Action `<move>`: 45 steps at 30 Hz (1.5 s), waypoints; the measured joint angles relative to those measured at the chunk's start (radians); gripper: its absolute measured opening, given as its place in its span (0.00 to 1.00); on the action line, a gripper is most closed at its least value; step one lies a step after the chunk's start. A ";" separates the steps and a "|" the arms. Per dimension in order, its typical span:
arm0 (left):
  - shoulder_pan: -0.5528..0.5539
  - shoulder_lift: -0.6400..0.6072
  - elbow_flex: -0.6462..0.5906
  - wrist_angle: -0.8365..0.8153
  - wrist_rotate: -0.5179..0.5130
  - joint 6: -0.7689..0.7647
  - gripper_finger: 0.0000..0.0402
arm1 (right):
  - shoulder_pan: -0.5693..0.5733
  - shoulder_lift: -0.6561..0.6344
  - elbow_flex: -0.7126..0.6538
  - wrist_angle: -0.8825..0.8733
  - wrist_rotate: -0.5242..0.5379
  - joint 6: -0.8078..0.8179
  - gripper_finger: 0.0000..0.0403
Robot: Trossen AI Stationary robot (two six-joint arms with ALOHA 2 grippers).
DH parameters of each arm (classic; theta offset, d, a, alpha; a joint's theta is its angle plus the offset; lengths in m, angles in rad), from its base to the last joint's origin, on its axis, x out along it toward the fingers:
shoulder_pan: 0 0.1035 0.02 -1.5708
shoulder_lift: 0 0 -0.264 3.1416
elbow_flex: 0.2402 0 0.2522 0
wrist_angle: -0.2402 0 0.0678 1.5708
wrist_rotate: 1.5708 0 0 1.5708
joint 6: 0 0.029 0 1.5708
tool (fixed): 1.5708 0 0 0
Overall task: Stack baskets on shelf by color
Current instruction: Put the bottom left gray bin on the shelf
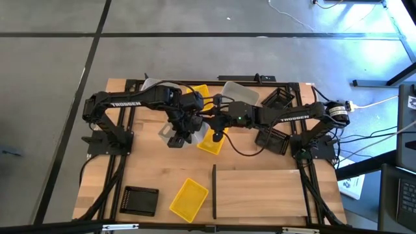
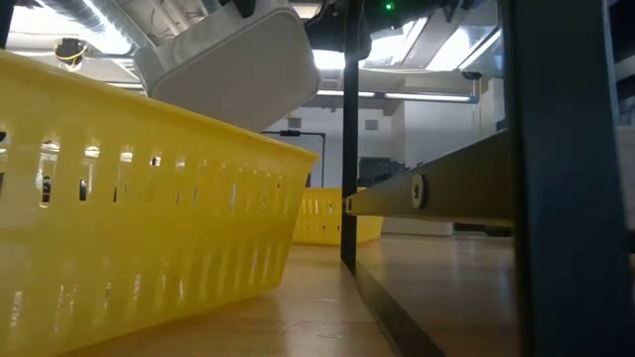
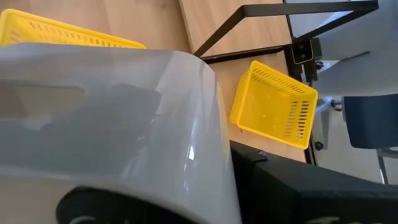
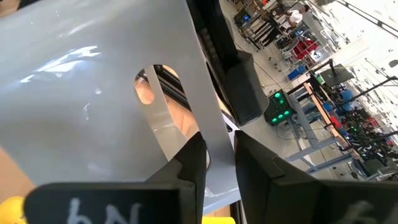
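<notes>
Translucent basket (image 3: 112, 124) held above tabletop (image 1: 260, 162) centre: right claw (image 4: 219, 163) clamped on its end wall; left claw (image 1: 177, 138) closed on opposite side.

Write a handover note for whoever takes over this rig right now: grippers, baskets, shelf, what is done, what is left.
Left gripper: shut, apparently on the raised translucent grey-white basket, mid-table.
Right gripper: clamped on that basket's wall.
Shelf: holds no basket.
On the tabletop: yellow baskets, black baskets, two more translucent baskets at the back.
Done: nothing stacked.
Left: all nine baskets, sorted by colour onto the shelf.
</notes>
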 joint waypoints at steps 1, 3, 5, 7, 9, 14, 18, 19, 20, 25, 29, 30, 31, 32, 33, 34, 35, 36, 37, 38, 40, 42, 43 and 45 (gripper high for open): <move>0.000 0.000 0.000 0.000 0.000 0.001 0.00 | 0.000 0.000 0.000 0.000 0.000 0.000 0.16; 0.000 0.000 0.000 0.007 -0.003 0.005 0.00 | 0.000 0.000 0.000 0.000 0.000 0.000 0.16; 0.000 0.000 0.000 0.025 -0.004 0.001 0.00 | 0.000 0.000 0.000 0.001 0.000 -0.001 0.16; 0.000 0.000 0.000 0.037 -0.004 -0.006 0.02 | 0.000 0.000 0.000 0.001 0.002 0.000 0.16; 0.000 0.000 0.000 0.044 -0.008 -0.007 0.05 | 0.000 0.000 0.000 0.000 0.002 0.000 0.16; 0.000 -0.001 0.000 0.046 -0.038 -0.011 0.14 | 0.000 0.000 0.000 0.001 0.009 0.005 0.16; 0.001 -0.001 0.000 0.048 -0.050 -0.011 0.18 | 0.001 0.000 -0.001 0.000 0.044 -0.018 0.16; 0.001 -0.001 0.000 0.047 -0.053 -0.011 0.18 | 0.001 0.000 -0.001 -0.001 0.051 -0.032 0.16; 0.001 -0.001 0.000 0.043 -0.054 -0.011 0.18 | 0.002 0.000 -0.001 -0.001 0.058 -0.040 0.15; 0.002 -0.001 0.002 0.011 -0.054 -0.068 0.18 | 0.002 0.001 -0.001 -0.005 0.059 -0.041 0.13; 0.003 -0.001 0.002 -0.013 -0.054 -0.112 0.18 | 0.003 0.001 -0.001 -0.006 0.061 -0.042 0.12; 0.003 -0.001 0.002 -0.015 -0.054 -0.113 0.18 | 0.003 0.001 -0.001 -0.006 0.061 -0.042 0.12; 0.003 -0.001 0.002 -0.016 -0.054 -0.114 0.18 | 0.003 0.001 -0.001 -0.006 0.061 -0.042 0.12; 0.003 -0.001 0.002 -0.016 -0.054 -0.114 0.18 | 0.003 0.001 -0.001 -0.006 0.062 -0.042 0.12; 0.003 -0.001 0.002 -0.018 -0.053 -0.116 0.18 | 0.003 0.001 -0.001 -0.007 0.062 -0.042 0.12; 0.003 -0.001 0.002 -0.020 -0.053 -0.120 0.18 | 0.003 0.001 -0.001 -0.007 0.062 -0.042 0.12; 0.003 -0.001 0.002 -0.024 -0.053 -0.129 0.18 | 0.003 0.001 -0.001 -0.007 0.063 -0.042 0.12; 0.003 -0.001 0.002 -0.031 -0.053 -0.141 0.18 | 0.003 0.001 -0.001 -0.007 0.063 -0.043 0.12; 0.003 -0.001 0.002 -0.040 -0.053 -0.149 0.18 | 0.003 0.001 -0.001 -0.007 0.063 -0.043 0.12; 0.003 -0.001 0.002 -0.054 -0.054 -0.166 0.18 | 0.003 0.001 -0.001 -0.007 0.063 -0.043 0.12; 0.003 -0.001 0.002 -0.084 -0.066 -0.208 0.18 | 0.003 0.001 -0.001 -0.007 0.063 -0.044 0.12; 0.003 -0.001 0.002 -0.121 -0.073 -0.254 0.18 | 0.003 0.001 -0.001 -0.007 0.064 -0.045 0.12; 0.003 -0.001 0.002 -0.139 -0.073 -0.277 0.18 | 0.003 0.001 -0.001 -0.006 0.065 -0.045 0.12; 0.003 -0.001 0.002 -0.174 -0.074 -0.313 0.18 | 0.003 0.001 -0.001 -0.006 0.064 -0.045 0.12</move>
